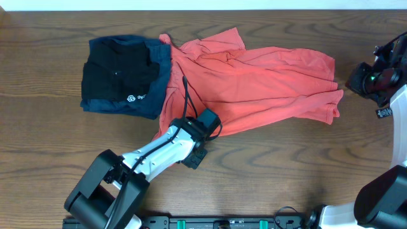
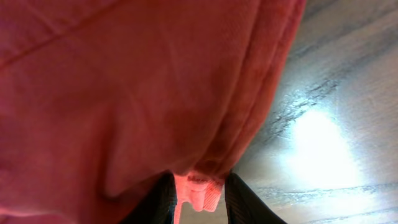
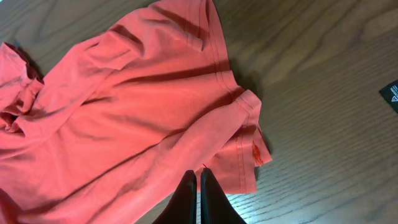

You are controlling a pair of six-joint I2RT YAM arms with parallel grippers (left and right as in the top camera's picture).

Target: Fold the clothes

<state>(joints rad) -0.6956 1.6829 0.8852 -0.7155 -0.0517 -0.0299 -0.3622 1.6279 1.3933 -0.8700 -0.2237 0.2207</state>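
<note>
Left gripper (image 2: 200, 198) is closing on a hem fold of the large coral-red soft-fabric T-shirt (image 1: 261, 76), which stretches lengthwise rightward from the folded black garment (image 1: 117, 73). Right gripper (image 3: 199, 190), closed and empty, hangs at the end farthest from that garment.

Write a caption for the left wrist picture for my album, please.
The left jaws are closing on the hemmed edge of the coral-red T-shirt over the wooden table.

Left arm (image 1: 159, 149): I see a white link between chunky black joints.
Left cable (image 1: 186, 95): thin, black.
Left claw (image 2: 199, 190): two matte black fingers.
Right arm (image 1: 385, 83): black wrist housing, green light (image 1: 371, 77), white link.
Right claw (image 3: 198, 193): I read slim black tapering fingers.
</note>
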